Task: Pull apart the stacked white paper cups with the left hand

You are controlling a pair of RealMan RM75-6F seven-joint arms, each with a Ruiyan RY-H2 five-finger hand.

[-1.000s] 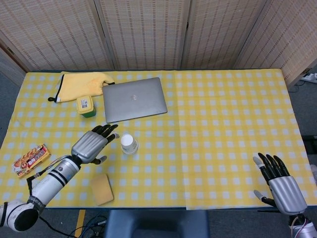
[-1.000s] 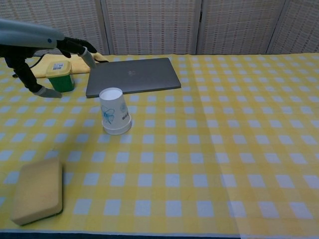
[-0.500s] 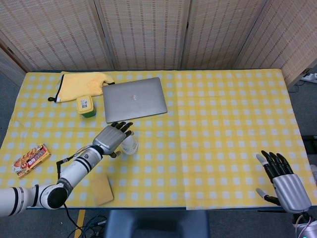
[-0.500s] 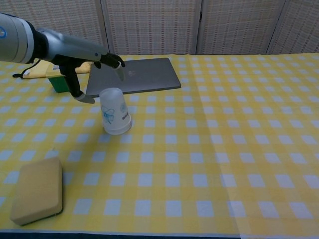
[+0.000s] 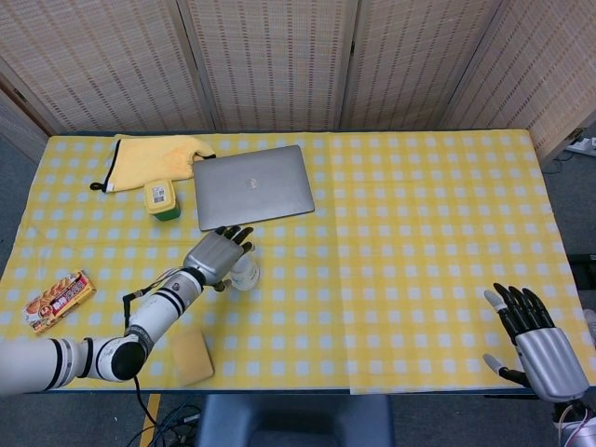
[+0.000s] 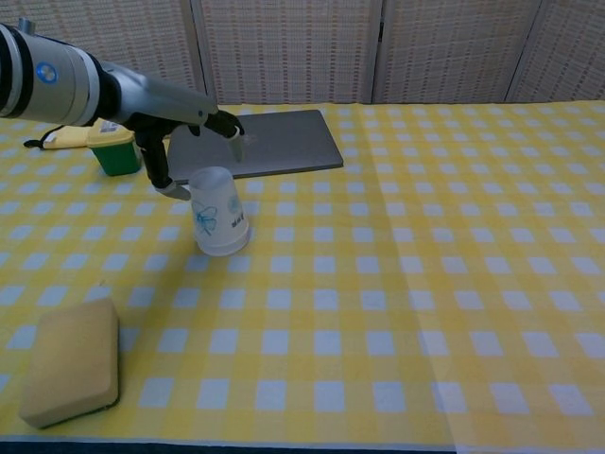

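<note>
Left hand (image 6: 185, 130) positioned over stacked white paper cups (image 6: 218, 212), no grip yet
Cups stand upside down just in front of the grey laptop (image 5: 252, 185); fingers spread above and thumb beside the top, framing it for a grasp; right hand (image 5: 541, 346) parked open at the table's near edge

No readable text; snack packet (image 5: 58, 301) print illegible.

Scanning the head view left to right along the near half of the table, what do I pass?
Snack packet → sponge → left hand → white paper cups → right hand, far right.
</note>
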